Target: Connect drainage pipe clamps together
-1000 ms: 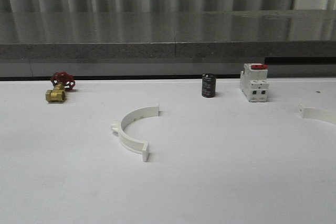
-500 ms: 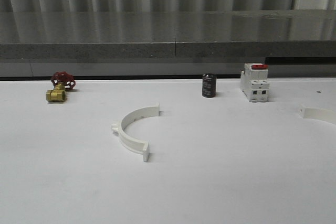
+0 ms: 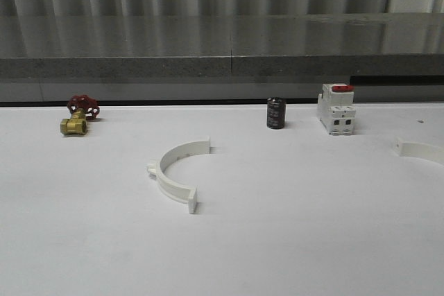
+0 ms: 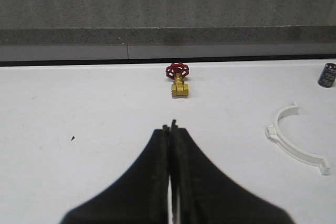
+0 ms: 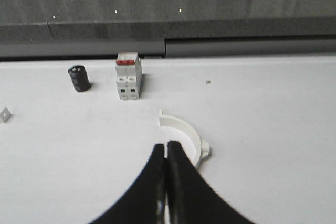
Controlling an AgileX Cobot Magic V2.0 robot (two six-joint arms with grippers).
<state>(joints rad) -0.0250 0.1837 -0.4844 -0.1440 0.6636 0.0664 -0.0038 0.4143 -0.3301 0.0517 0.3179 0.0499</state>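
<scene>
Clamps lie apart on the white bench (image 3: 291,240): one half-ring (image 3: 177,172) left of centre, the other half-ring (image 5: 185,135) just beyond the right gripper (image 5: 167,148) (jaws clenched, empty). Left gripper (image 4: 170,129) likewise clenched, its half-ring well aside.

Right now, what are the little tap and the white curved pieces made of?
The tap looks like shiny yellow brass with a red painted handwheel, probably metal. The two curved pieces look like matte white moulded plastic, with thin walls and small tabs.
</scene>
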